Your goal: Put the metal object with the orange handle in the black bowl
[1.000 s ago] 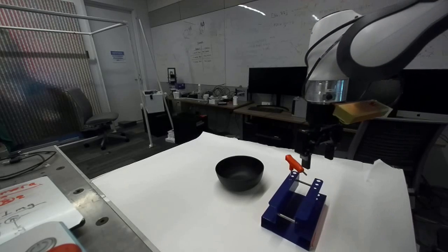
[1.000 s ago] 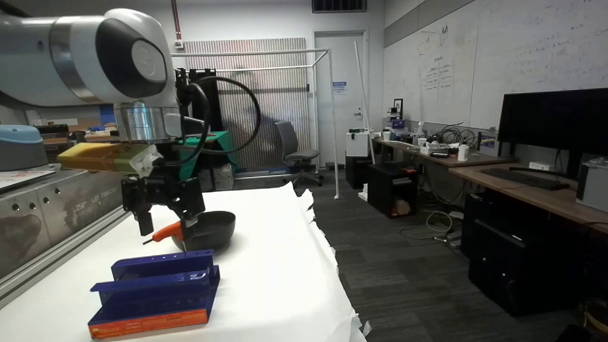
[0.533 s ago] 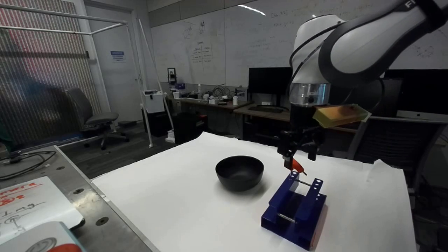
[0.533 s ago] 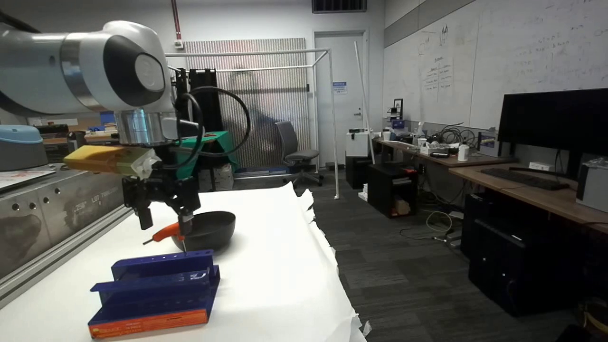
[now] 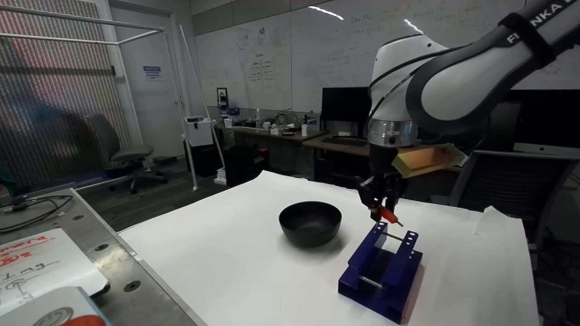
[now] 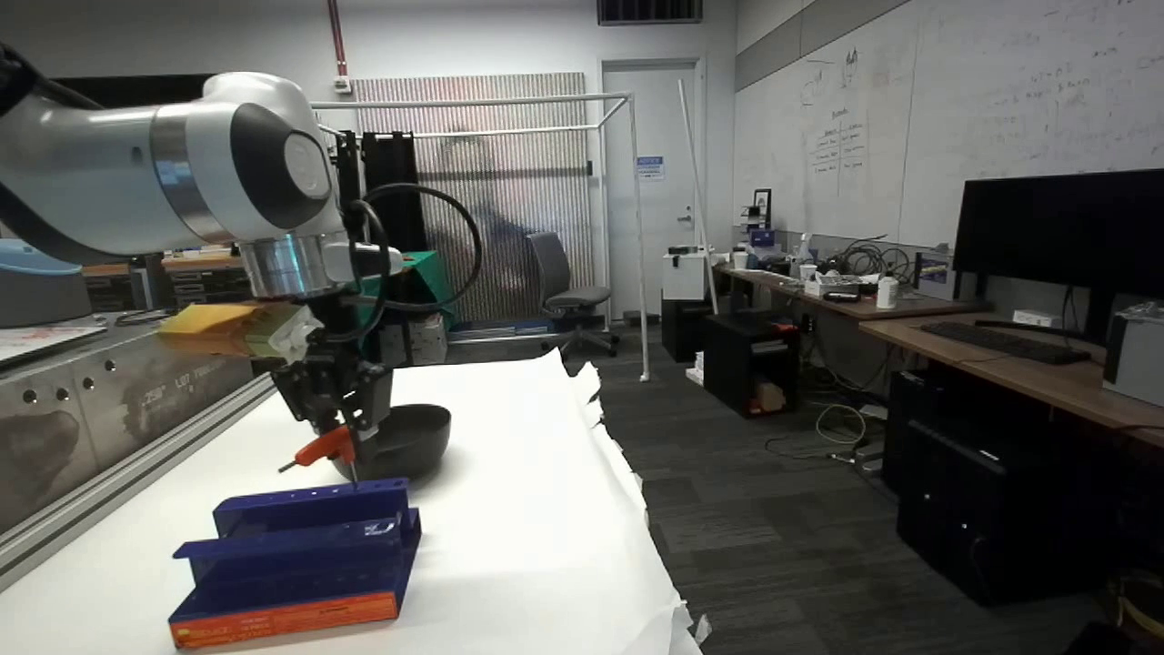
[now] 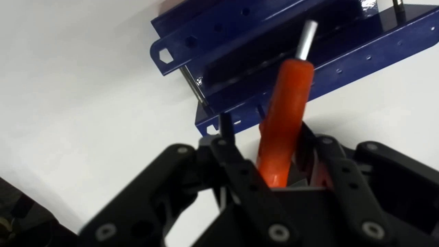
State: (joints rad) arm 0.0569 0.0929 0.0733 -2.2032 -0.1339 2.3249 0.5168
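- Fingers (image 5: 375,213) stand around the orange-handled tool (image 5: 389,214), right of centre in an exterior view; the black bowl (image 5: 310,228) sits mid-frame, apart.
- Lower left in an exterior view, the tool's shaft (image 6: 355,473) reaches the blue rack (image 6: 296,566): lift, carry, release undone.
- Wrist view, centre: fingers part-open about the handle (image 7: 287,116), gap at left; reach looks done, firm hold unconfirmed.

My wrist view looks down past my fingers (image 7: 228,151), close over the rack (image 7: 260,51). Both exterior views, farther back, look over the surface (image 5: 235,258), sharing rack and bowl (image 5: 310,235), facing whiteboard (image 5: 326,54) or door (image 6: 668,255).
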